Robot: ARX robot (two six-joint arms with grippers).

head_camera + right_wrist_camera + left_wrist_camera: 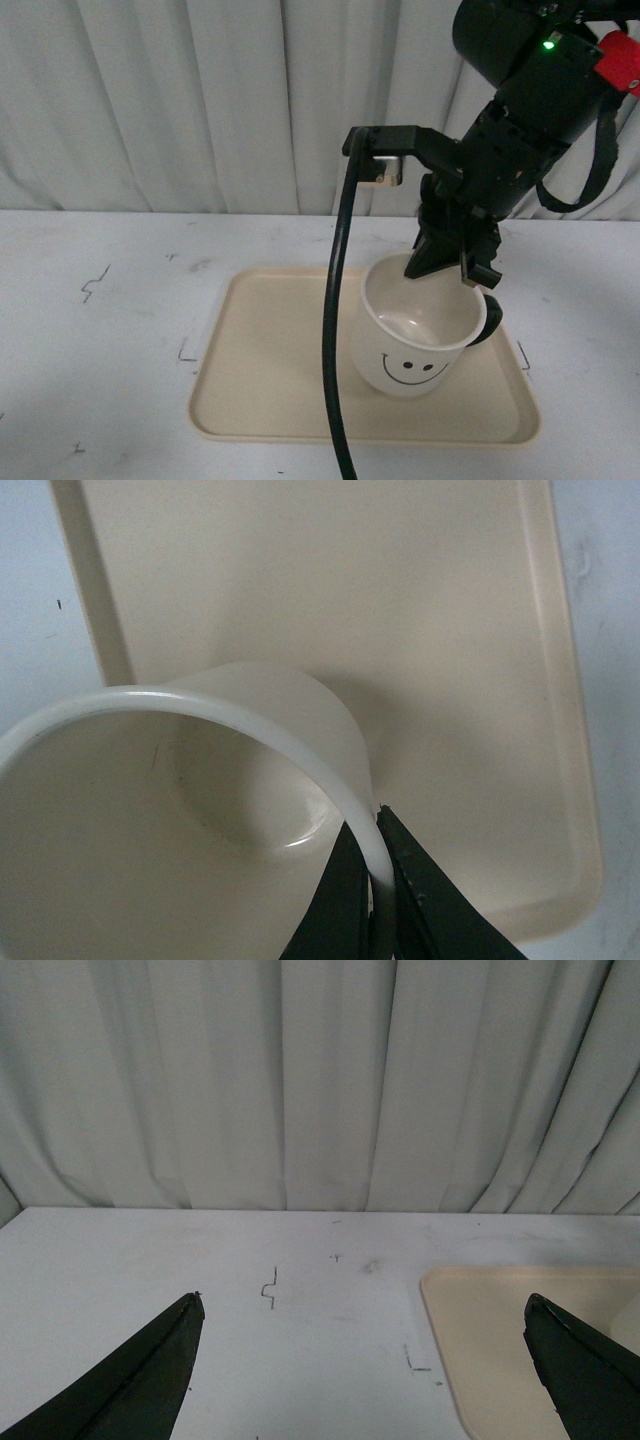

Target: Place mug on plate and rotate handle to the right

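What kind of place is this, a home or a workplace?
Probably a robot test room, not a home: a plain curtain backdrop, a white table with small dark marks, and a robot arm.

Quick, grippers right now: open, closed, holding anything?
Left gripper: open, empty.
Right gripper: closed on the rim of the mug.

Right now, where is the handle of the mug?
In the front view the handle points right from the mug, just below the right hand pinching its rim, over the right half of the plate.
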